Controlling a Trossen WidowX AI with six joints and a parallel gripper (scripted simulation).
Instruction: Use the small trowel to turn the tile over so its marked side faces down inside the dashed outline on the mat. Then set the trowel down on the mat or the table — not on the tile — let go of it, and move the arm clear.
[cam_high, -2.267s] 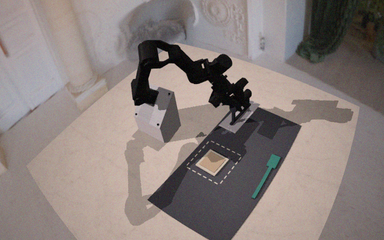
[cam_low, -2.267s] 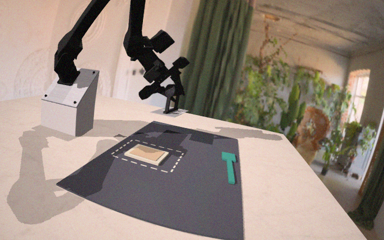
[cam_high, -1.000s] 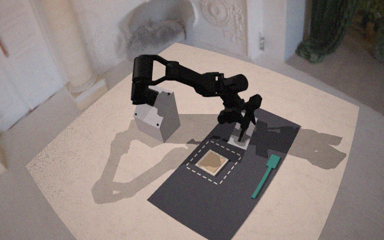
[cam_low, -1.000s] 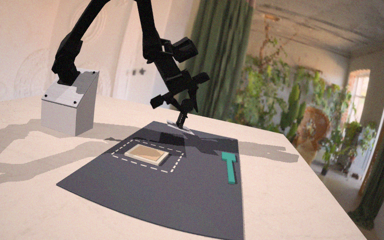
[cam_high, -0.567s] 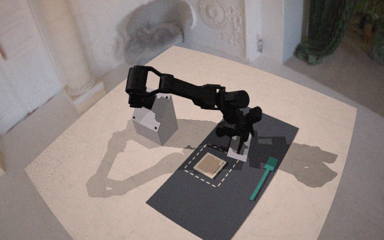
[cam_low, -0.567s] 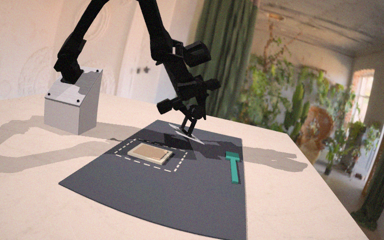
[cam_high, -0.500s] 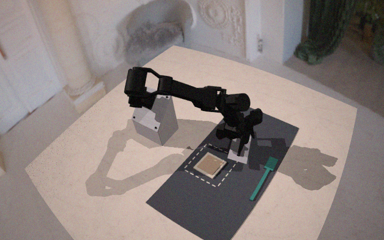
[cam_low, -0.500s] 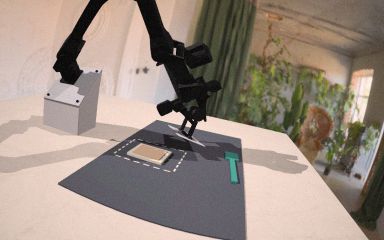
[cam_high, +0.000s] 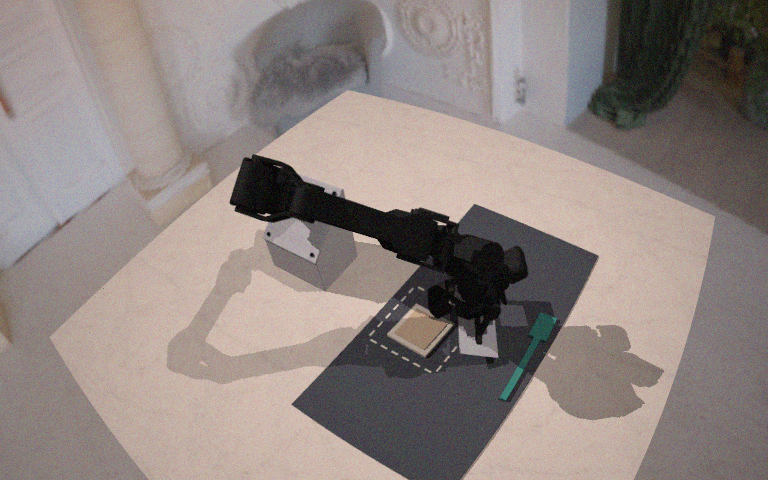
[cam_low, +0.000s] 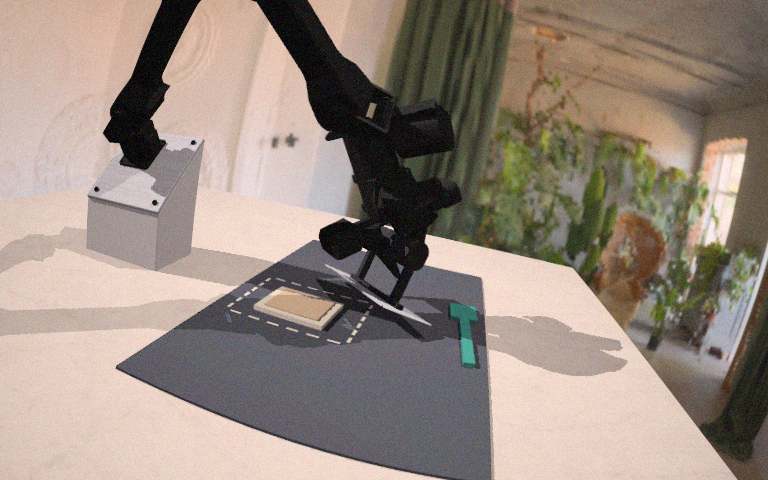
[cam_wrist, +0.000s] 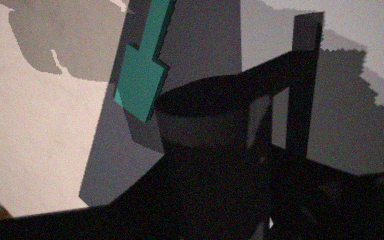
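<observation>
Tilted trowel near the tile: faults foreseen, with surface and room

Item: black parallel-jaw gripper (cam_high: 481, 333) (cam_low: 379, 285) (cam_wrist: 213, 147); fingers clamped on the black grip of a flat, pale grey tool, taken here to be the trowel (cam_high: 470, 339) (cam_low: 380, 300) (cam_wrist: 345, 125). Plate tilted, its raised edge toward the tile, its low edge away; contact with the mat uncertain

Item: square cream tile with tan upper panel (cam_high: 420, 331) (cam_low: 297, 307), flat within the white dashed outline (cam_high: 434, 371) (cam_low: 345, 342), left of the fingers in the exterior view. Whether the tan panel is the marked side: cannot tell

Foreseen faults: the low edge may snag the mat if lowered at this slant, twisting the grip; a sideways push with the plate too high would skim over the tile, too hard a push would slide it beyond the outline; a half-finished lift may drop it back same face up. A swing right of the fingers could strike the teal, square-bladed, long-handled tool (cam_high: 543, 327) (cam_low: 465, 316) (cam_wrist: 142, 85)

Surface: thin dark grey mat (cam_high: 396, 418) (cam_low: 317, 407) (cam_wrist: 107, 165) beneath the fingers, on a pale cream table (cam_high: 226, 418) (cam_low: 56, 430) (cam_wrist: 40, 150), arm shadows across both

Room: deep green curtain (cam_high: 645, 50) (cam_low: 447, 79) behind the fingers; leafy green plants (cam_low: 594, 226) to their right, exterior view
</observation>
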